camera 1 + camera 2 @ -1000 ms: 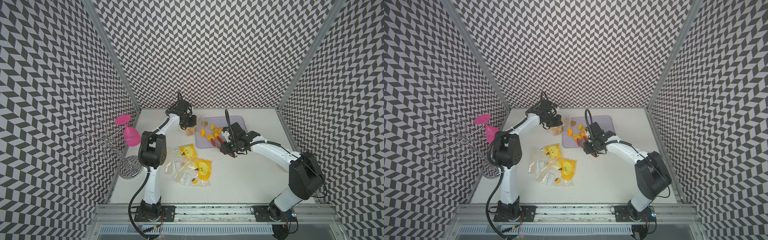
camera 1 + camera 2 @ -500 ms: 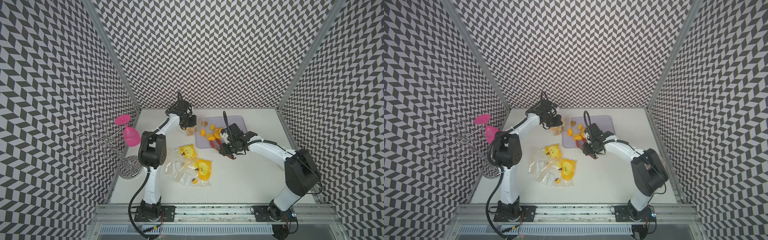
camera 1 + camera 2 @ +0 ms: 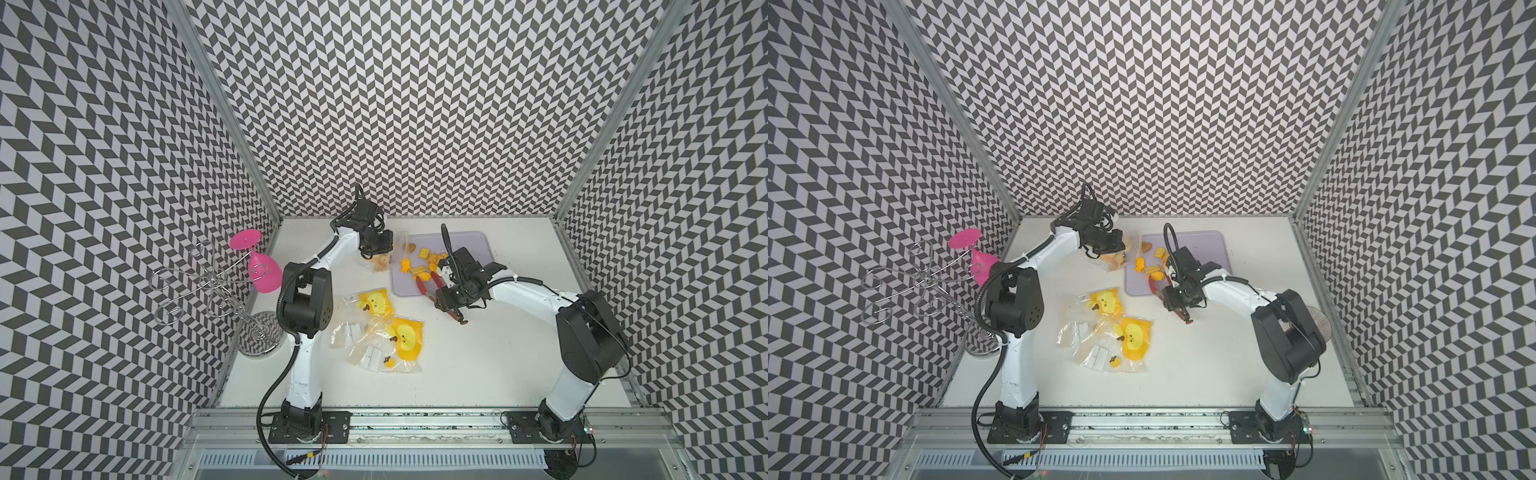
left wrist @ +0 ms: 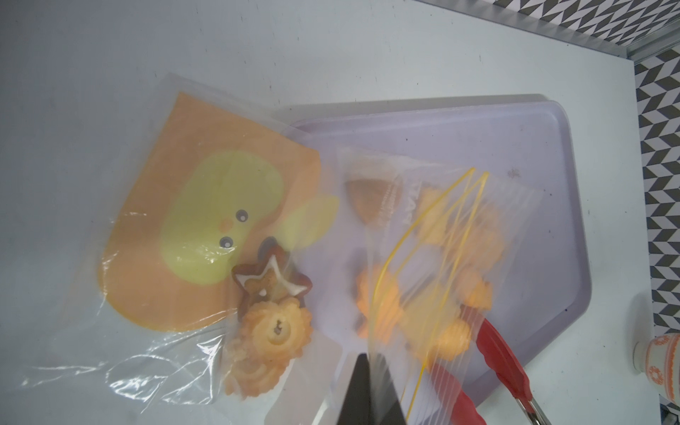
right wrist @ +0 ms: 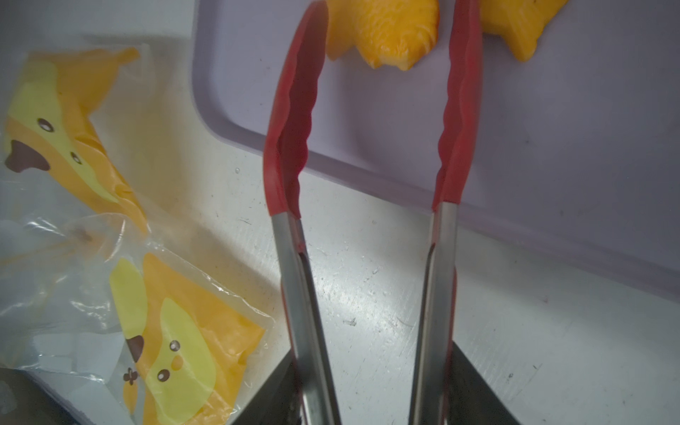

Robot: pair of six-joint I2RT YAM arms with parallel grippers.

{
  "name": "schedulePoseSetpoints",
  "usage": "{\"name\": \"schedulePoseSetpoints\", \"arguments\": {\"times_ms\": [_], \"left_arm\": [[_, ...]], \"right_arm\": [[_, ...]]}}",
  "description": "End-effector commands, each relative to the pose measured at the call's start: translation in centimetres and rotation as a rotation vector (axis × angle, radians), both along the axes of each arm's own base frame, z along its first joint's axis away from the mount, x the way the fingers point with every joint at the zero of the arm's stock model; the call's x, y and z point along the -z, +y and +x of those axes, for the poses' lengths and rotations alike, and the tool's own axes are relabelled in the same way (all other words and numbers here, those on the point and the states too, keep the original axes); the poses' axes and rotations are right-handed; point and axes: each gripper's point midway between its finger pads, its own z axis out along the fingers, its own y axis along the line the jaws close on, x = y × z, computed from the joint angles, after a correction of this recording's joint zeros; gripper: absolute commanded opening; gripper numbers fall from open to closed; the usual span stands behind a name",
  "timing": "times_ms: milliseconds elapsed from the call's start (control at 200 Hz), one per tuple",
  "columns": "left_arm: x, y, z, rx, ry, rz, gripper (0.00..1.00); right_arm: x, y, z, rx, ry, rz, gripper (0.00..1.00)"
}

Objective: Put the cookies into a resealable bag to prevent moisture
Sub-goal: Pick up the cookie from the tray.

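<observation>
Pinching the resealable bag (image 4: 441,228) by its lip with the left fingers (image 4: 368,397) fully closed, to keep the mouth raised beside the tray (image 5: 515,110); clamping the tongs (image 5: 290,121) between the right fingers (image 5: 474,390), tips spread astride one of the cookies (image 5: 382,33) on the tray, some already bagged

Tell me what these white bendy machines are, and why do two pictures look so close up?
They are two robot arms on a table. Two pictures look down from above; two come from small cameras on the arms' wrists, so they look close. The left tool pinches a clear bag with a few cookies already inside. The right tool holds red tongs, tips spread open at the loose cookies on a lilac tray. Spare bags with yellow chick prints lie nearby.
</observation>
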Motion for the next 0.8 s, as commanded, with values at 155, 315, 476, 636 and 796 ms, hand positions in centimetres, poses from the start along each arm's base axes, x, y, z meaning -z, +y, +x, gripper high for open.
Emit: {"name": "schedulePoseSetpoints", "arguments": {"times_ms": [155,315,476,636,796], "left_arm": [[-2.1,0.3,0.2,-0.005,-0.046,-0.011,0.0],[-2.1,0.3,0.2,-0.006,-0.046,-0.012,0.0],[-2.1,0.3,0.2,-0.005,-0.045,-0.012,0.0],[-2.1,0.2,0.2,-0.003,-0.043,-0.014,0.0],[-2.1,0.3,0.2,-0.005,-0.045,-0.014,0.0]], "right_arm": [[-1.2,1.5,3.0,-0.01,-0.079,0.037,0.54],[-1.4,1.5,3.0,-0.012,-0.083,0.039,0.47],[-2.7,1.2,2.7,0.0,-0.105,0.055,0.41],[-3.6,0.7,2.0,0.007,-0.12,0.069,0.29],[-4.2,-0.1,1.1,0.017,-0.129,0.066,0.2]]}}
